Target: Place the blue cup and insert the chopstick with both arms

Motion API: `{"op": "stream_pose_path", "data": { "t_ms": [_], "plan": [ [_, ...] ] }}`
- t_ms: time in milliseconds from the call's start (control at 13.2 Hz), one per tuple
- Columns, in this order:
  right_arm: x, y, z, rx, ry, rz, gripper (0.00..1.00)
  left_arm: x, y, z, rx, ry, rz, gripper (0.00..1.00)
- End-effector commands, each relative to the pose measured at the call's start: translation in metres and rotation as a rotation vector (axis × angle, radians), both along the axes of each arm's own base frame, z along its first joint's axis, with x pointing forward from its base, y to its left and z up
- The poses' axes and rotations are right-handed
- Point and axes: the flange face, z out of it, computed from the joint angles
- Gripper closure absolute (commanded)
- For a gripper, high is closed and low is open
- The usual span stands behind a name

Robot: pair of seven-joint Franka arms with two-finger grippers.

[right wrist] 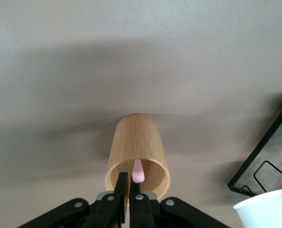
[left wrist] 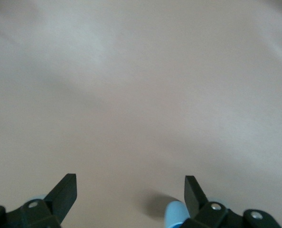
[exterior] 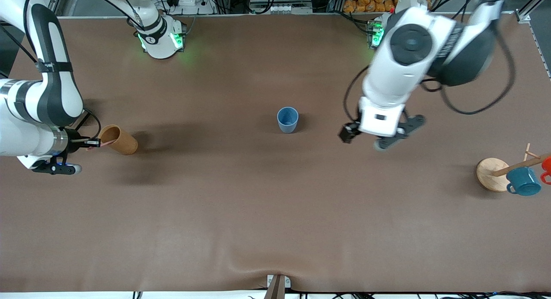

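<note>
The blue cup (exterior: 287, 119) stands upright and alone near the middle of the bench (exterior: 241, 213), so the placing half of the task looks done. The left tool (exterior: 375, 137) hangs over bare bench beside it toward the left arm's end, clear of the cup, its fingers spread wide apart and holding nothing; in the left wrist view a sliver of the cup's pale blue (left wrist: 174, 213) shows just beside one finger (left wrist: 192, 190). What is left is the chopstick (right wrist: 137, 172). It is a short pink stick pinched between the closed fingers of the right tool (right wrist: 128, 186), its tip inside the mouth of the wooden cup (exterior: 119, 139). That cup stands upright below the right tool at the right arm's end of the bench, well apart from the blue cup. Whether the stick is already free of the wooden cup I cannot tell. By my reading it has yet to be drawn out, carried to the middle and dropped into the blue cup. The stretch between the two cups is open bench — nothing blocks that path. Other things sit off at the edges: a mug rack (exterior: 493, 174) with a teal mug (exterior: 523, 181) at the left arm's end, and a black wire rack (right wrist: 269, 161) and white cup (right wrist: 267, 210) seen by the right wrist camera.
</note>
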Motion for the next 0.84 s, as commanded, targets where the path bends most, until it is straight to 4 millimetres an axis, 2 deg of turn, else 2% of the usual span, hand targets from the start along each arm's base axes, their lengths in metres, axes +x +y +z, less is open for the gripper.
{"op": "stream_pose_path", "data": {
  "t_ms": [0, 152, 228, 380, 608, 759],
  "plan": [
    [0.002, -0.003, 0.002, 0.016, -0.005, -0.007, 0.92, 0.006, 0.049, 0.037, -0.020, 0.026, -0.107, 0.00],
    [0.001, -0.006, 0.004, 0.016, -0.001, -0.010, 0.91, 0.006, 0.082, 0.059, -0.033, 0.014, -0.189, 0.00],
    [-0.001, -0.011, 0.005, 0.016, -0.001, -0.018, 0.90, 0.007, 0.099, 0.060, -0.017, 0.033, -0.207, 0.00],
    [-0.002, -0.013, 0.007, 0.017, 0.004, -0.021, 0.90, 0.007, 0.121, 0.061, -0.005, 0.065, -0.248, 0.00],
    [-0.004, -0.015, 0.012, 0.017, 0.007, -0.025, 0.90, 0.013, 0.143, 0.060, -0.001, 0.071, -0.286, 0.00],
    [-0.002, -0.016, 0.011, 0.016, 0.001, -0.026, 0.90, 0.011, 0.162, 0.069, 0.006, 0.063, -0.320, 0.00]
  ]
}}
